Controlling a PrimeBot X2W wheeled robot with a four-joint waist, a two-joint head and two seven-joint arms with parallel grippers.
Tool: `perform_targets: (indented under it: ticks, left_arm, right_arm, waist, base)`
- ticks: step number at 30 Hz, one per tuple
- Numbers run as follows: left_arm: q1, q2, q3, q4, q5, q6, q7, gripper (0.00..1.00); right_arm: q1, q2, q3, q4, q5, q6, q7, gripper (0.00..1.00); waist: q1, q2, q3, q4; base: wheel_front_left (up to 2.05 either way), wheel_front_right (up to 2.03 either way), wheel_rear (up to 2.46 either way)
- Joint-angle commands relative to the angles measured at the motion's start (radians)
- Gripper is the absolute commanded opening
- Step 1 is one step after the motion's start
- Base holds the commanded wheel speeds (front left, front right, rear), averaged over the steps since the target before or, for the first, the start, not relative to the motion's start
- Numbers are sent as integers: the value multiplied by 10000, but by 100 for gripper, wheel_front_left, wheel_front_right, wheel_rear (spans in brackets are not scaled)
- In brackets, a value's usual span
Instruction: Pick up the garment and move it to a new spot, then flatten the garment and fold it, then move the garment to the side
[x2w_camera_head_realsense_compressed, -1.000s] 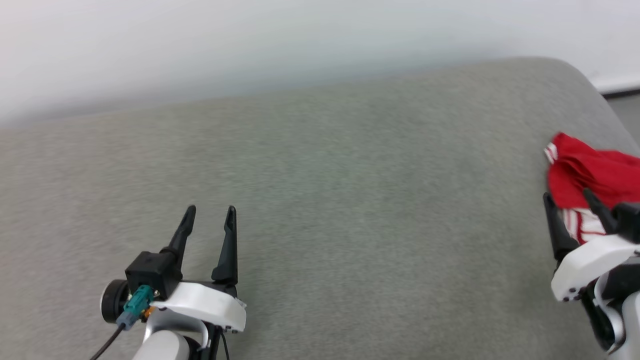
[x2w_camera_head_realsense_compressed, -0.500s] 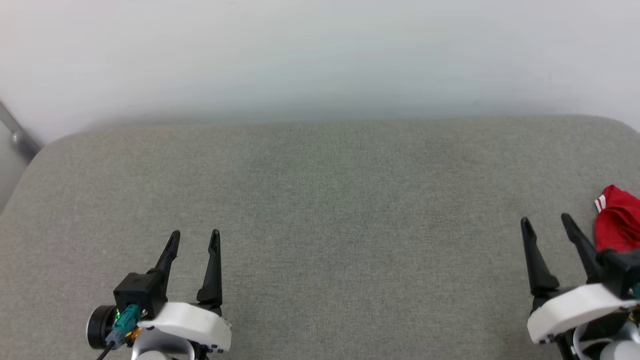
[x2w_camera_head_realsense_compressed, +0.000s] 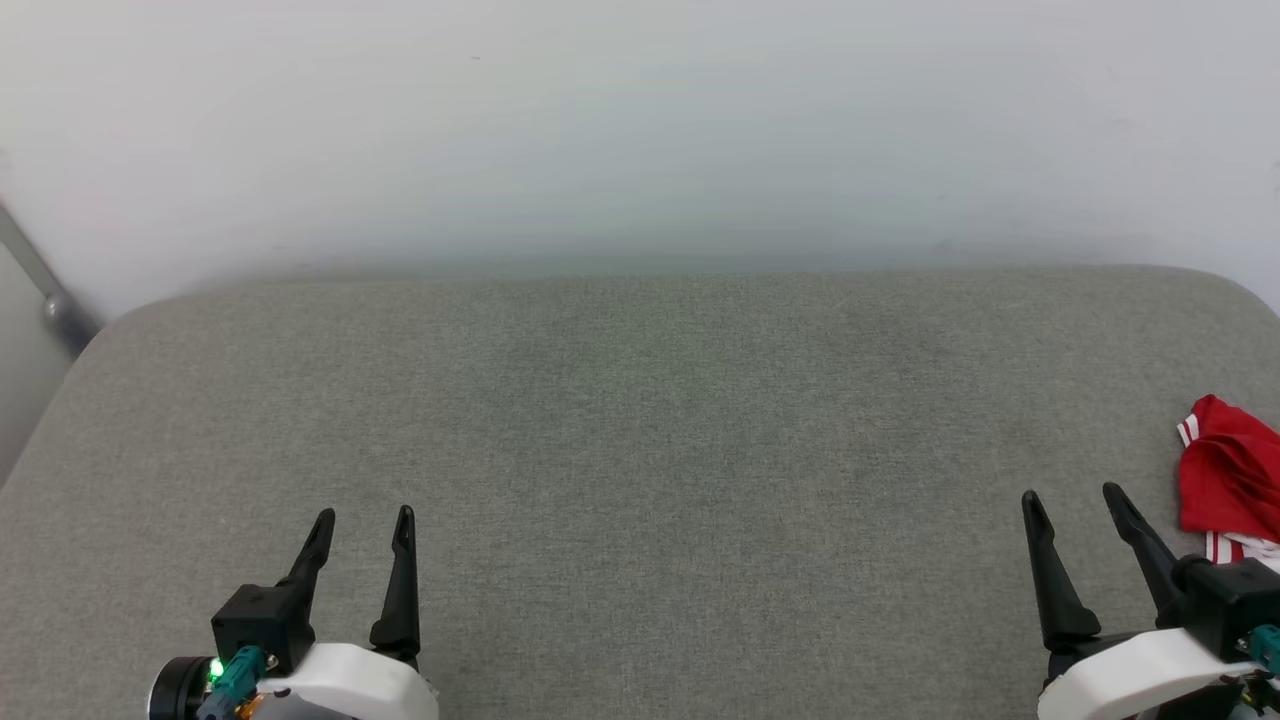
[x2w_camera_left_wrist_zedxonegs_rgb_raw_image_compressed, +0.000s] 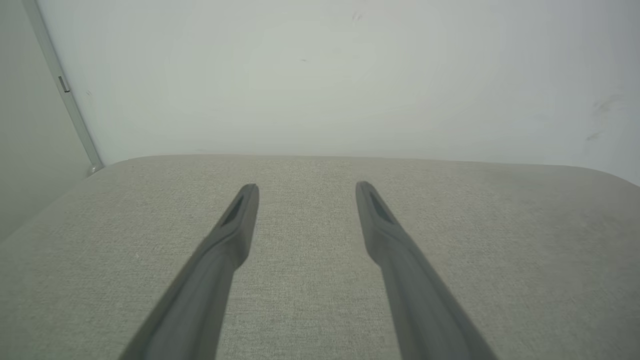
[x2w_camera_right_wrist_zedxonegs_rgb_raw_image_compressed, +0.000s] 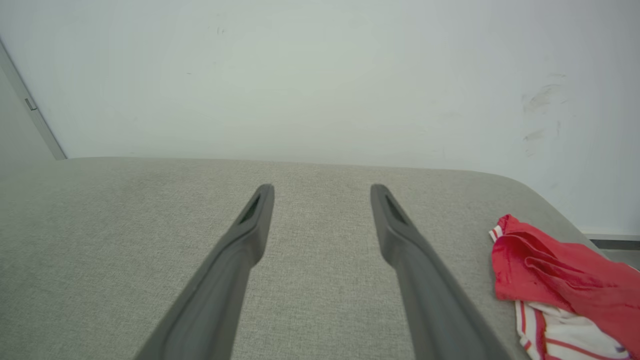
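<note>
Fabric of the garment (x2w_camera_right_wrist_zedxonegs_rgb_raw_image_compressed: 550, 270) looks soft, thin and light, so I expect it to sag and drape as soon as it is lifted, with no stiff edge to push against. It lies bunched in a crumpled heap on the grey padded surface (x2w_camera_head_realsense_compressed: 640, 420), to the outer side of the right gripper (x2w_camera_head_realsense_compressed: 1071, 494), just beside its outer finger and not between the jaws. Red folds sit on top, and a white sleeve with a red-striped band pokes out at the nearer end of the heap. The best hold, I judge, is a raised red fold or the banded sleeve hem, pinched through several layers so the cloth does not slip free; a single thin layer lying flat on the cushion may be hard to catch. Both sets of jaws stand spread wide and hold nothing. The right gripper's jaws point over bare cushion beside the heap, while the left gripper (x2w_camera_head_realsense_compressed: 365, 514) is well apart from the garment, with grey cushion between and ahead of its fingers. As for what holds things, the padded surface is the bearer, and it carries the garment near its rounded corner.
</note>
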Motion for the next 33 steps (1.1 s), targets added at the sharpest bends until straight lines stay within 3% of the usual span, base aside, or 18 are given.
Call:
perform_targets:
  ticks: [1,24,25,33]
  left_arm:
    - [146,22,-17,15,-30,47,7,100]
    - [-22,19,-66,151,-36,134,-29,100]
    - [31,-22,-85,205,-78,95,0,0]
    - [4,-332,268,334,-1148,-201,319,0]
  right_arm:
    - [119,42,-9,-54,-93,-8,-6,100]
    - [275,192,44,-352,-68,-8,59,100]
    - [163,150,54,-266,-35,0,51,0]
    - [-23,181,-7,151,1361,0,193,0]
  waist:
    - [1,0,-1,-8]
    - [1,0,16,36]
    - [2,0,16,36]
    - [1,0,42,32]
  base:
    - [0,0,0]
    - [0,0,0]
    - [0,0,0]
    - [0,0,0]
